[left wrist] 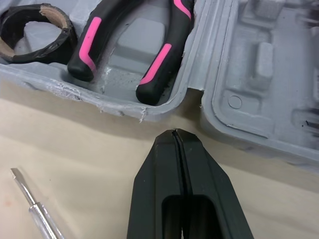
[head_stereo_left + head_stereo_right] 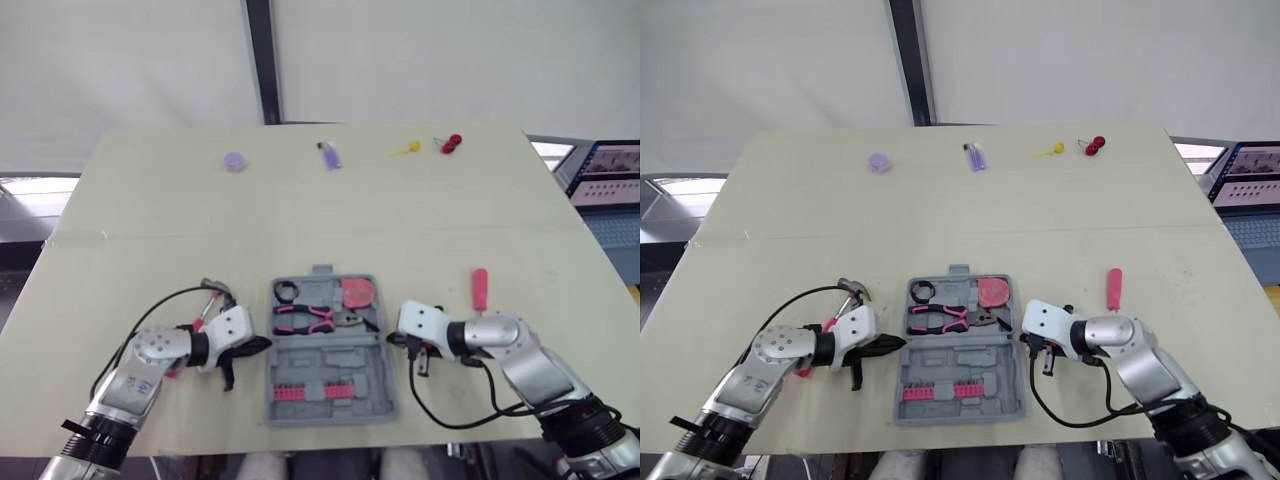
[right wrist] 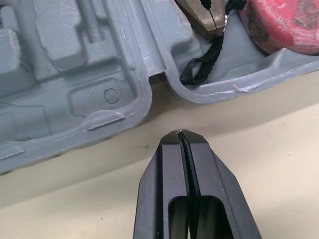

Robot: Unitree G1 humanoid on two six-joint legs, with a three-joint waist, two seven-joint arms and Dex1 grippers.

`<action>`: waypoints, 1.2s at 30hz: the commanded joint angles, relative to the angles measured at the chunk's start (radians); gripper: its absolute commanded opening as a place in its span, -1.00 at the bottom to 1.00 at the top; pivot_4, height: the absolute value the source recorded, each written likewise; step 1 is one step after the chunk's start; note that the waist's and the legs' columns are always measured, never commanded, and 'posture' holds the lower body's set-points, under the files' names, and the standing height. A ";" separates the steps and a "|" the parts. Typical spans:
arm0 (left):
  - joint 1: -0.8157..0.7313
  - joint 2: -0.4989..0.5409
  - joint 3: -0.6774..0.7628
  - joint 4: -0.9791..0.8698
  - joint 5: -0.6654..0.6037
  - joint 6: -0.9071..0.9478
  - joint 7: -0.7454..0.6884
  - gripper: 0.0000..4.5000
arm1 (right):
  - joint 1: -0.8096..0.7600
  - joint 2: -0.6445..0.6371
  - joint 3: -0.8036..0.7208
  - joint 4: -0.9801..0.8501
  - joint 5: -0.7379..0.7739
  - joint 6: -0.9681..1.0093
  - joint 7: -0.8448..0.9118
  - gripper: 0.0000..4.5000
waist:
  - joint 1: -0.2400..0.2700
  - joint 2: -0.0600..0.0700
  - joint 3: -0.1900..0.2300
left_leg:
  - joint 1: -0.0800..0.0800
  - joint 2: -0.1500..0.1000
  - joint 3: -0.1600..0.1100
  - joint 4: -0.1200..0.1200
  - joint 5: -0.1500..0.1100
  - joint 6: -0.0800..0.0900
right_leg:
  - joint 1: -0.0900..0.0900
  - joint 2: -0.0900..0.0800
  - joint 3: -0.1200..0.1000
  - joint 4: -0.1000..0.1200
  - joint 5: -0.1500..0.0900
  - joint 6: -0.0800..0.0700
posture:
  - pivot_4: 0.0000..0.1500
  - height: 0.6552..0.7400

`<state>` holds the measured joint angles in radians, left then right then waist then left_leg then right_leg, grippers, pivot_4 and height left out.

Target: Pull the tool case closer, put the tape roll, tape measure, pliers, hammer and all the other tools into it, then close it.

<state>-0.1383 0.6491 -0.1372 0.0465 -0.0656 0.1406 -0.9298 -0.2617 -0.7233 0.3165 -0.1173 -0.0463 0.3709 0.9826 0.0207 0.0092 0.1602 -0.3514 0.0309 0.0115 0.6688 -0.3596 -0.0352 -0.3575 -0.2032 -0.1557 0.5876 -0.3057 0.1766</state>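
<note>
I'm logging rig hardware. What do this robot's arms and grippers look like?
The left arm and right arm are silver metal with rounded joints and white wrist housings; a black cable loops beside each. The left gripper and right gripper each have two black wedge-shaped fingers.

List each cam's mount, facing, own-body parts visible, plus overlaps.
Left eye: head, facing forward and down at table and open tool case; left arm, right arm show.
Right eye: same head camera, same scene, same arms.
Left wrist: along shut left gripper toward case's left edge: tape roll, pliers handles, screwdriver.
Right wrist: along shut right gripper toward case's right edge: pliers head, tape measure.
Shared: both wrist views catch the pliers and case from opposite sides.
</note>
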 commanded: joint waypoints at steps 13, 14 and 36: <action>0.003 0.095 0.369 -0.262 -0.359 0.340 0.010 -1.00 | 0.082 -0.150 -0.397 -0.158 0.274 0.196 0.067 -0.98 | 0.002 0.000 0.002 | -0.002 0.000 0.000 -0.001 0.000 0.000 | -0.002 0.000 0.000 0.000 0.000 0.000 | 1.00 1.00; 0.004 0.102 0.409 -0.266 -0.375 0.368 0.033 -0.89 | 0.091 -0.146 -0.452 -0.149 0.304 0.209 0.053 -1.00 | 0.002 -0.001 0.003 | -0.002 0.000 0.000 -0.001 0.000 0.000 | -0.002 0.000 0.000 0.000 0.000 0.000 | 1.00 1.00; 0.288 -0.078 0.951 -0.040 -0.300 0.181 0.537 1.00 | 0.126 -0.033 -0.970 0.525 0.395 -0.142 -0.305 0.98 | -0.005 -0.001 0.003 | 0.000 0.000 0.003 -0.003 0.000 0.000 | -0.001 0.000 0.000 -0.002 0.000 0.000 | 1.00 1.00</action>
<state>0.1377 0.5627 0.7780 0.0108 -0.3670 0.3481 -0.4082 -0.1335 -0.7386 -0.6150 0.3972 0.3341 0.2640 0.6934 0.0157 0.0080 0.1628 -0.3511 0.0313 0.0141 0.6658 -0.3596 -0.0352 -0.3586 -0.2035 -0.1553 0.5857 -0.3057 0.1767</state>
